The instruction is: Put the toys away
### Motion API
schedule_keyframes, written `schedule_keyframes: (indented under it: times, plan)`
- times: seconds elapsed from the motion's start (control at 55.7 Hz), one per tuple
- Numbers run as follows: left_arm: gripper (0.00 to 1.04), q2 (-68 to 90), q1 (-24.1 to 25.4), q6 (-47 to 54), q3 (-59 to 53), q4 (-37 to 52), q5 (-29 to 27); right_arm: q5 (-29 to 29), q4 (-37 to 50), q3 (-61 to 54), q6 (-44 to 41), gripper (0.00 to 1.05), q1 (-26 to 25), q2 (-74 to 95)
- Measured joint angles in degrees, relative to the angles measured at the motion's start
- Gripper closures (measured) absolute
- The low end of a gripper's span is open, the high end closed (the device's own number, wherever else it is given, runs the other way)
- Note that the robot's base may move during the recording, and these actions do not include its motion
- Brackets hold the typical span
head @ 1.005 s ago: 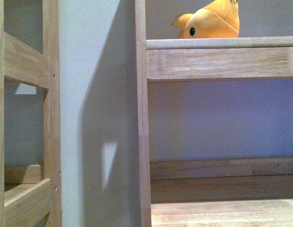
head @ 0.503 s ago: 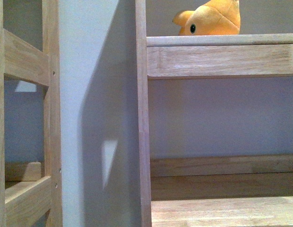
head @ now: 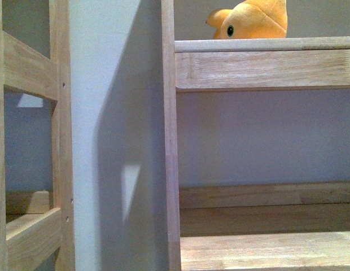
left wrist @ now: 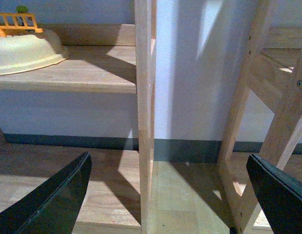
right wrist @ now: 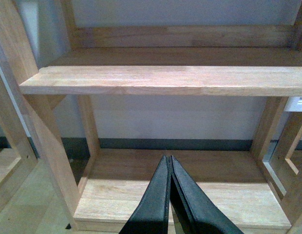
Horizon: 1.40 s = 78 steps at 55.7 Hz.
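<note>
The left gripper (left wrist: pixel 168 195) is spread wide, its dark, smooth, tapering fingers (left wrist: pixel 53 200) apart and touching nothing, facing a pale wooden upright (left wrist: pixel 143 122). The right gripper (right wrist: pixel 170 195) is pressed closed with nothing between its black fingers, aimed at a bare wooden shelf unit (right wrist: pixel 165 80) of grained planks. The fuzzy orange-yellow plush toy (head: pixel 251 21), round black eye showing, sits on the upper shelf (head: pixel 265 45) near its front edge. A cream bowl-shaped dish (left wrist: pixel 24 48) rests on another shelf.

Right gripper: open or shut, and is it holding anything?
Shut and empty. In the right wrist view the right gripper has its two dark fingers pressed together, nothing between them.
</note>
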Motion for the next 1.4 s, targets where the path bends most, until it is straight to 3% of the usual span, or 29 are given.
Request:
schedule_keyframes:
  times: [0.359, 0.539, 0.646, 0.933, 1.4]
  plan:
    - [0.06, 0.00, 0.00, 0.00, 0.02, 0.00, 0.00, -0.02, 0.24, -1.86, -0.07, 1.00, -0.07, -2.32]
    - [0.06, 0.00, 0.00, 0.00, 0.00, 0.00, 0.00, -0.02, 0.22, -1.86, -0.04, 0.73, -0.07, -2.32]
    - [0.06, 0.00, 0.00, 0.00, 0.00, 0.00, 0.00, -0.02, 0.24, -1.86, -0.04, 0.47, -0.07, -2.32]
    - [0.06, 0.00, 0.00, 0.00, 0.00, 0.00, 0.00, -0.02, 0.24, -1.86, -0.04, 0.06, -0.07, -2.36]
    - [0.06, 0.00, 0.00, 0.00, 0.02, 0.00, 0.00, -0.02, 0.22, -1.86, -0.04, 0.07, -0.07, -2.36]
